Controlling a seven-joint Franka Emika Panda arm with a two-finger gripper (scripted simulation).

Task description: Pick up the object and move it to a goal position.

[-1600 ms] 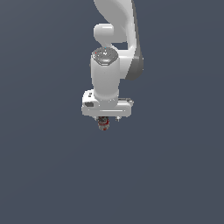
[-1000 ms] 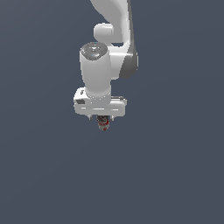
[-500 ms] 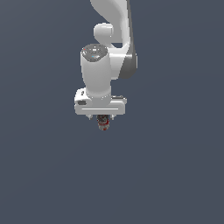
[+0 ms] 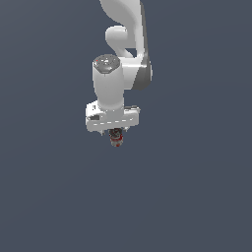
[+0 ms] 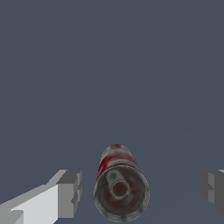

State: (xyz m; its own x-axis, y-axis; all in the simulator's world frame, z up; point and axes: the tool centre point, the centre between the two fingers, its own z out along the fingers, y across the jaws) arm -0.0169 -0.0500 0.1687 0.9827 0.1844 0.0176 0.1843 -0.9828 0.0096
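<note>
The object, a small can with a grey-and-red label, stands upright between my gripper's fingers. I look down on its dark-rimmed top in the wrist view. My gripper is open: one finger is a short gap from the can and the other finger is a wider gap from it. Neither touches the can. In the exterior view the can pokes out just below the white hand, and the gripper is mostly hidden by that hand.
A plain dark grey surface fills both views. The white arm reaches down from the top of the exterior view.
The wrist and hand shifted a little toward the exterior view's left early on, then the hand turned a little. The can has not moved.
</note>
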